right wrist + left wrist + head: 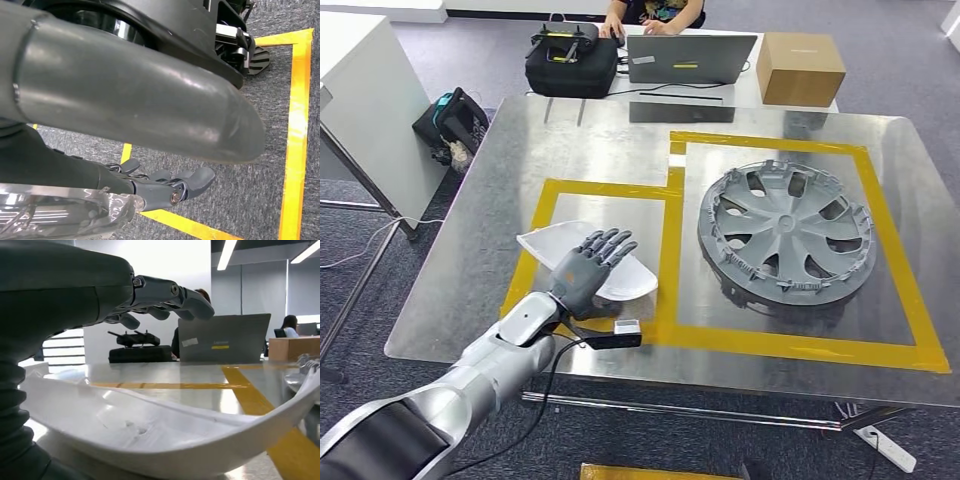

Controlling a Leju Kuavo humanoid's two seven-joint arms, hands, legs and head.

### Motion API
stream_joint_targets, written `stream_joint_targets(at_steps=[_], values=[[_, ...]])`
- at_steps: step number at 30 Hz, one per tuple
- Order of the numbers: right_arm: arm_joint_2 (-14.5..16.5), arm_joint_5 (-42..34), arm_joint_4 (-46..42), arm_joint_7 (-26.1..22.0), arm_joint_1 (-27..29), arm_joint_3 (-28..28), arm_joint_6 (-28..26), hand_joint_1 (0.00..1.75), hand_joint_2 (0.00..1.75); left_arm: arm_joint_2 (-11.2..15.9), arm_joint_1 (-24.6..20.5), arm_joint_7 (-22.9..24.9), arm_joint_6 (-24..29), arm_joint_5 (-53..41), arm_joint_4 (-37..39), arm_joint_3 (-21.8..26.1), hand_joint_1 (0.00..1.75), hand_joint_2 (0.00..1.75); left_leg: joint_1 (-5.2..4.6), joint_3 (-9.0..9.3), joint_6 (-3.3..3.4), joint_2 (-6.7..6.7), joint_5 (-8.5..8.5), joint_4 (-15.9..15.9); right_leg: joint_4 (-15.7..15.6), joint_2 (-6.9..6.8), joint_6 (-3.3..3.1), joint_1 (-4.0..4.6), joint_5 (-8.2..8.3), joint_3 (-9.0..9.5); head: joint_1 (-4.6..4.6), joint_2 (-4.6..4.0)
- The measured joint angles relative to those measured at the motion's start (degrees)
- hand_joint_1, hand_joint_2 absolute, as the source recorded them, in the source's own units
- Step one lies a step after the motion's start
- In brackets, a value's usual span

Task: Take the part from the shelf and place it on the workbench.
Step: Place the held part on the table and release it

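The white plastic panel [622, 280] lies on the steel workbench [471, 260], judged light, thin and flexible; its rim is best gripped. The left hand [593, 262] is spread above it, holding nothing.

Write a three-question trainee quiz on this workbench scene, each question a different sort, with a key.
1. True or false: the left hand is clamped around the white part.
2. Multiple choice: the grey wheel cover lies
A. in the larger yellow-taped square, to the right of the white part
B. on the cardboard box
C. on the floor under the workbench
3. Fill in: the white part lies inside the smaller square marked with ______ tape.

Key
1. False: its fingers are stretched out above the part, which rests on the workbench.
2. A
3. yellow
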Motion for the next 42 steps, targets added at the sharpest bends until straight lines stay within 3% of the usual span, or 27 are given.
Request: stream_joint_targets(at_steps=[3,6,10,18,26,36,39,42], values=[[0.00,-0.77,0.01,-0.53,0.25,-0.01,-0.21,0.00,0.00,-0.24,1.92,-6.16,0.03,5.55,-2.49,2.90,0.00,0.00,0.00,-0.01,0.00,0.00,0.00,0.00,0.00,0.00,0.00,0.00,0.00,-0.01,0.01,0.00],[0.00,-1.41,0.01,-0.94,0.61,-0.05,-0.47,0.00,0.00,0.14,4.07,-8.88,-0.04,9.43,-7.81,4.78,0.00,0.00,0.00,-0.01,0.00,0.00,-0.01,0.00,0.00,0.00,0.00,0.00,0.00,-0.01,0.00,0.00],[0.00,-1.64,0.01,-1.30,1.07,-0.14,-0.59,0.00,0.00,1.63,5.92,-8.77,-0.38,10.53,-15.29,5.67,0.00,0.00,0.00,-0.01,0.00,0.00,0.00,-0.01,0.00,-0.01,0.00,0.00,-0.01,-0.01,-0.01,0.00],[0.00,-2.11,0.01,-1.64,1.15,-0.23,-0.63,0.00,0.00,3.54,8.05,-8.86,-0.38,10.72,-22.57,6.54,0.00,0.00,0.00,-0.01,0.01,0.00,0.02,-0.01,0.00,0.00,0.00,0.01,0.00,0.02,-0.01,0.00],[-0.02,-2.88,0.01,-2.62,1.32,-0.78,-0.77,0.00,0.00,9.85,12.90,-10.51,-2.95,14.10,-37.05,7.79,0.00,0.00,0.04,-0.02,0.01,-0.02,0.01,-0.03,0.00,-0.08,-0.05,0.02,-0.05,-0.01,-0.01,0.00],[-0.02,-2.97,0.01,-2.67,1.31,-1.00,-0.77,0.00,0.00,12.03,14.73,-10.87,-3.40,14.87,-42.41,8.01,0.00,0.00,0.03,-0.01,0.01,-0.02,0.02,-0.05,0.00,-0.06,-0.07,0.03,-0.05,0.00,-0.01,0.00],[-0.02,-3.39,0.01,-3.01,1.34,-1.07,-0.85,0.00,0.00,12.16,16.21,-13.89,-8.86,23.14,-44.60,8.76,0.00,0.00,0.02,0.00,0.01,-0.01,0.01,-0.05,0.00,0.00,-0.07,0.02,-0.05,0.00,0.00,0.00],[-0.02,-4.31,0.01,-3.95,1.60,-1.57,-1.09,0.00,0.00,11.86,20.52,-16.87,-22.72,40.28,-50.51,11.36,0.00,0.00,0.01,-0.01,0.01,0.02,-0.02,-0.05,0.00,0.05,-0.07,0.02,-0.07,-0.04,-0.01,0.00]])
